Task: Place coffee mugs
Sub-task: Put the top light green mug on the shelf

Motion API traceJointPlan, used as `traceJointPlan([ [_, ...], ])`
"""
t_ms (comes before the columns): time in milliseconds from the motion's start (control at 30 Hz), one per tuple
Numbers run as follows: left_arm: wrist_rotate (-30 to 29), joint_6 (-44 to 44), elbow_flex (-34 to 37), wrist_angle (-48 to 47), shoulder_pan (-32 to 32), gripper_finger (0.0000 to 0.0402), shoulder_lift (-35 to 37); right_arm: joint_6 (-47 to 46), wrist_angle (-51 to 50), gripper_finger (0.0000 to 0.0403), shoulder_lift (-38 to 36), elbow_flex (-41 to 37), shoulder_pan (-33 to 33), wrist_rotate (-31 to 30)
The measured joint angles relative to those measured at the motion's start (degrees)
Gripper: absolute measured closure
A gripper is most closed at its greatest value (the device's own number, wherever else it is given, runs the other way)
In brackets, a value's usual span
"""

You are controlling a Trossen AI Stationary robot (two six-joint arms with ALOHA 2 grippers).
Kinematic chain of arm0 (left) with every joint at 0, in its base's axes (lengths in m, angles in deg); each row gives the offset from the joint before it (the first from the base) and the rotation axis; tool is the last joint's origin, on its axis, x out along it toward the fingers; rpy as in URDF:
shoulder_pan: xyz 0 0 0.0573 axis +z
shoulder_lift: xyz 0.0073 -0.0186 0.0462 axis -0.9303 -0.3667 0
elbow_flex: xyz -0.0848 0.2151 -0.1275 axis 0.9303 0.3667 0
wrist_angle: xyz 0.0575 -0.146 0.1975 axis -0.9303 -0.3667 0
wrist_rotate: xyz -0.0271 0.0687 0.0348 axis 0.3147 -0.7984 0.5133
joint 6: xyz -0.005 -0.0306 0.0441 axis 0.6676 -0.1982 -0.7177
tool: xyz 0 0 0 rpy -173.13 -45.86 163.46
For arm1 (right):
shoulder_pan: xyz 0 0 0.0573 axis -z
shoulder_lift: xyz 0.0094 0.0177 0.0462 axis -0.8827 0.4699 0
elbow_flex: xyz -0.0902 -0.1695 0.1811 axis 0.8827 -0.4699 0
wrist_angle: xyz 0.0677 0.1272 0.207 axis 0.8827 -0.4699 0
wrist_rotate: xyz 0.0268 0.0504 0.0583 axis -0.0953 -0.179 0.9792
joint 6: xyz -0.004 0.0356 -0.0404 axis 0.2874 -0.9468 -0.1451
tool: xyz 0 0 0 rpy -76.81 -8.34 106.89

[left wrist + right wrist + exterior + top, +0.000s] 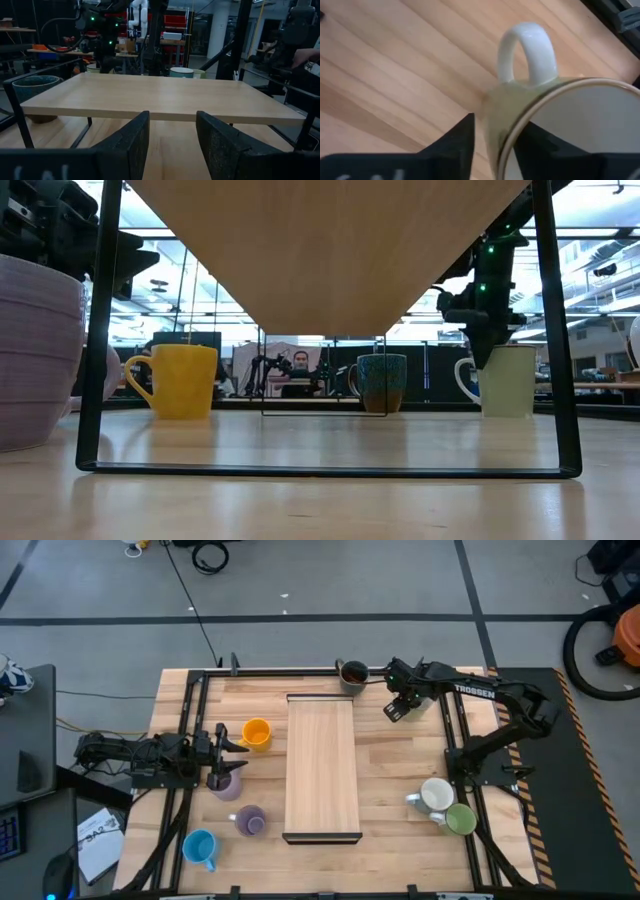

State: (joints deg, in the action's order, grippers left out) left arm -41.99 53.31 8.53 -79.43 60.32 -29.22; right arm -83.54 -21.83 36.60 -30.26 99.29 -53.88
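Note:
My right gripper [397, 708] is over the far middle of the table, closing on a white mug [505, 380], which it hides in the high view. A dark grey mug [352, 675] stands at the far edge. My left gripper [225, 740] hangs open at the left, between an orange mug [256, 733] and a lavender mug [225, 783], touching neither. A second lavender mug [250, 821] and a light blue mug [200, 848] stand near left. Another white mug [436, 794] and a green mug [460, 819] stand near right. All the free mugs stand upright on their bases. My right gripper [495, 135] straddles the white mug's wall at the rim [496, 117], one finger [540, 145] inside and one outside. The fingers come from above, pointing down. The handle [527, 50] is on the same side as the straddled wall. The mug is upright, with its base about at table level.
A raised wooden board on a thin black frame [323, 765] runs from near to far down the table's middle, and its top is bare. Black rails [190, 720] run along both sides. Beyond the table a person [300, 370] sits far back in the room.

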Motion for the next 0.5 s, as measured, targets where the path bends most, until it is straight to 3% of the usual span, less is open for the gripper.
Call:
traceJointPlan([
  [233,-0.02,0.00,-0.01,0.00,0.00,0.0232,-0.01,0.16,0.28,0.0364,0.14,-0.02,-0.02,0.62],
  [500,0.00,0.00,-0.01,0.00,0.00,0.0232,-0.01,-0.31,0.19,0.0369,0.11,-0.02,-0.02,0.60],
])
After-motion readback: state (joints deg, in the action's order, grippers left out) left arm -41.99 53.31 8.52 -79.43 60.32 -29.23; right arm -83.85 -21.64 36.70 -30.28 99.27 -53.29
